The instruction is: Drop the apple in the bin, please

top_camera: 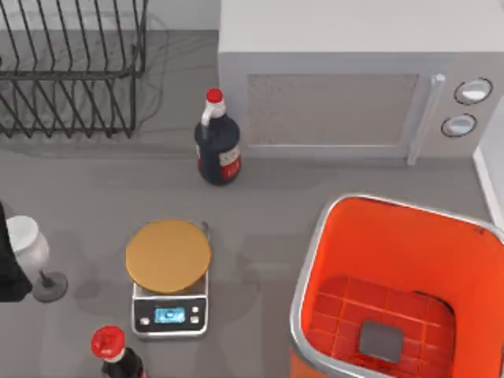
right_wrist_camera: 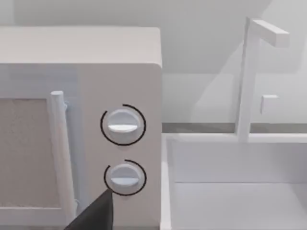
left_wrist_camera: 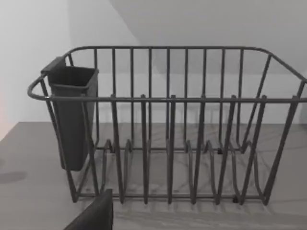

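Bin front right, scale well left

Top view overhead; left wrist faces dish rack, right wrist microwave.

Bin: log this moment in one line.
bin: upright, at right | left claw: facing dish rack | right claw: facing microwave knobs | scale: left of bin

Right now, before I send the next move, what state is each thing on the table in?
bin: upright, open-topped, no apple visible inside
microwave: door shut
kitchen scale: display lit, round platter bare
dark bottle: upright, red cap on
second red-capped bottle: upright, cap on
wine glass: upright
dish rack: no dishes in it
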You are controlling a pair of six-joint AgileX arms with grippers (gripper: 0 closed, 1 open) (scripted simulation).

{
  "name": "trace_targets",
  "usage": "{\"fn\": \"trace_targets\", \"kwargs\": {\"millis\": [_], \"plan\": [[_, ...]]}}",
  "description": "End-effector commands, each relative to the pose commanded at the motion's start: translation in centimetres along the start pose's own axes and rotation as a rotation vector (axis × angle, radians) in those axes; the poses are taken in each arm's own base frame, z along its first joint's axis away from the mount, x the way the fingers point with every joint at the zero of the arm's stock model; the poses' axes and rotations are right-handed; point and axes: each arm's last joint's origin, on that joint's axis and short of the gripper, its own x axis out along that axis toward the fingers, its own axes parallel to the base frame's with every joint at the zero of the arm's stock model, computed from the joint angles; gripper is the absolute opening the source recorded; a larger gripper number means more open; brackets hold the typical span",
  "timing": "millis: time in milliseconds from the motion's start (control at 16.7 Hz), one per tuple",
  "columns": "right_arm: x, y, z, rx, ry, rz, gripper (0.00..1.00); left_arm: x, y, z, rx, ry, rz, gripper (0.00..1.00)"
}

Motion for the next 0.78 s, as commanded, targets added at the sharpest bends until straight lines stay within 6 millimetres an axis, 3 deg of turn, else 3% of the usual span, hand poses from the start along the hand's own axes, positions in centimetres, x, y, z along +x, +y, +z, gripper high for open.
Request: {"fn": "trace_targets", "kwargs": {"millis": [180, 360, 600, 780], "plan": [[0.0, 0.0, 0.0, 0.0, 0.0, 0.0, 1.0, 0.0, 0.0, 0.2, 0.008, 0.006, 0.0, 1.0], [0.0, 0.0, 0.0, 0.0, 0.0, 0.0, 1.0, 0.2, 0.1, 1.9, 0.087, 0.061, 0.004, 1.0], [0.0, 0.0, 0.0, 0.0, 0.0, 0.0, 1.0, 1.7, 0.7, 6.9, 0.294, 0.223, 0.03, 1.0], [0.0, 0.0, 0.0, 0.0, 0.0, 0.0, 1.0, 5.2, 1.6, 10.9, 0.502, 0.429, 0.028, 1.0]]}}
